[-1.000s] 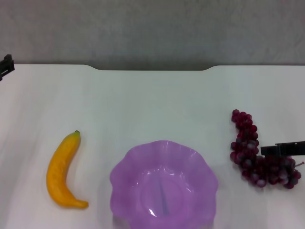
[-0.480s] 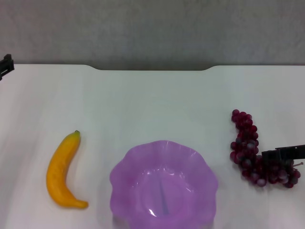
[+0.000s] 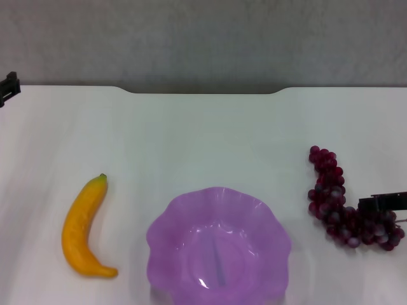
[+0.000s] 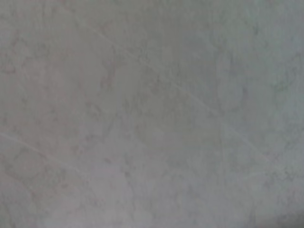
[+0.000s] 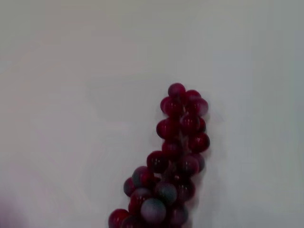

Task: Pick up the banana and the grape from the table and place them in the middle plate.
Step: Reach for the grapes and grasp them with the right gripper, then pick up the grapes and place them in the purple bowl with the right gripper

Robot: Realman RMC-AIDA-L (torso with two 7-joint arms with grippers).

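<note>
**Grape bunch at right gripper; banana and plate unattended**

- Right gripper (image 3: 383, 203): a dark bar entering from the right edge, lying across the near, thick end of the grape (image 3: 340, 203). Whether its fingers are open or closed cannot be told.
- Grape: on the table (image 3: 210, 133), right of the middle plate (image 3: 219, 244) and apart from it; the bunch's thin end points to the far side.
- Banana (image 3: 82, 229): on the table, left of the plate, stem tip toward the far side.
- Left gripper (image 3: 7, 88): at the far left table edge, well apart from everything; finger state cannot be told.
</note>
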